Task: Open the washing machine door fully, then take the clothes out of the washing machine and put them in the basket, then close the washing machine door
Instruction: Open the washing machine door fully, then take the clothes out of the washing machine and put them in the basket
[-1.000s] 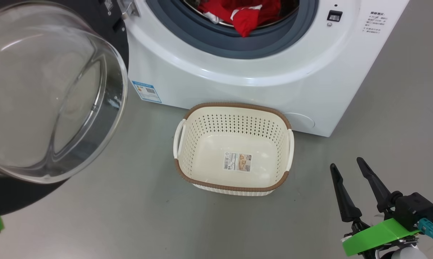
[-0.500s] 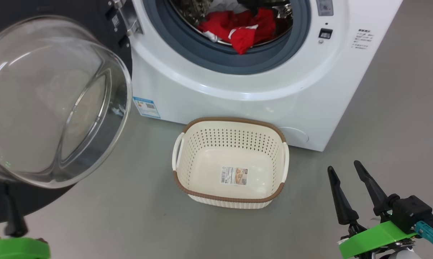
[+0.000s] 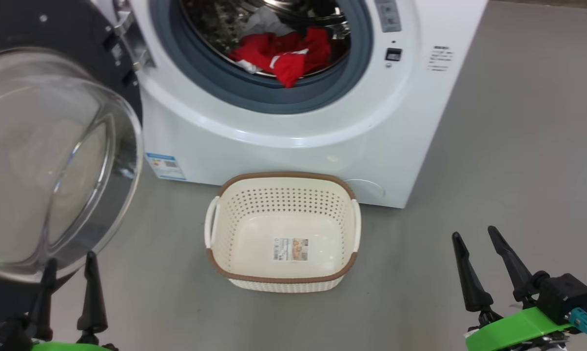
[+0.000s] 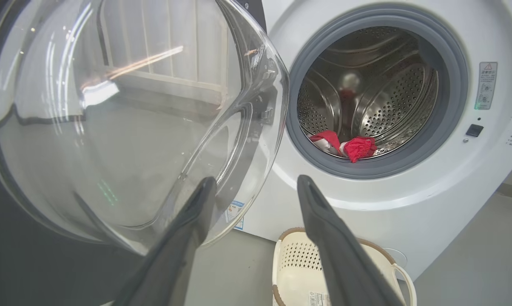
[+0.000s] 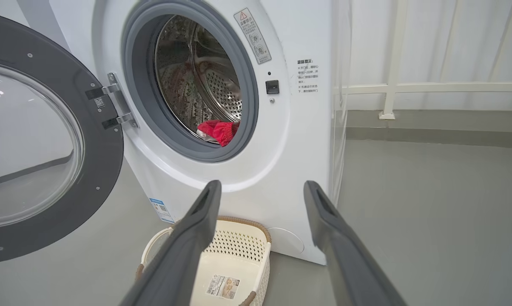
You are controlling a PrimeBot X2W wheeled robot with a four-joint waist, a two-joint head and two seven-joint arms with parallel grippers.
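The washing machine (image 3: 283,141) stands with its door (image 3: 54,161) swung wide to the left, the glass bowl bulging toward me. Red clothes (image 3: 283,56) with white parts lie at the front lip of the steel drum, also seen as clothes (image 4: 349,146) and clothes (image 5: 217,129). The cream basket (image 3: 283,176) sits on the floor right in front of the machine, with only a paper label inside. My left gripper (image 3: 70,261) is open just below the door's bowl, holding nothing. My right gripper (image 3: 474,233) is open at the lower right, off to the basket's right.
Grey floor spreads to the right of the machine and around the basket. The open door (image 5: 103,170) takes up the space left of the machine. A white railing with curtains (image 5: 409,87) runs behind the machine on the right.
The head camera has shifted, so machine and basket sit further left in the picture. My left gripper has come into view at the lower left and its fingers have spread open. The right gripper is unchanged.
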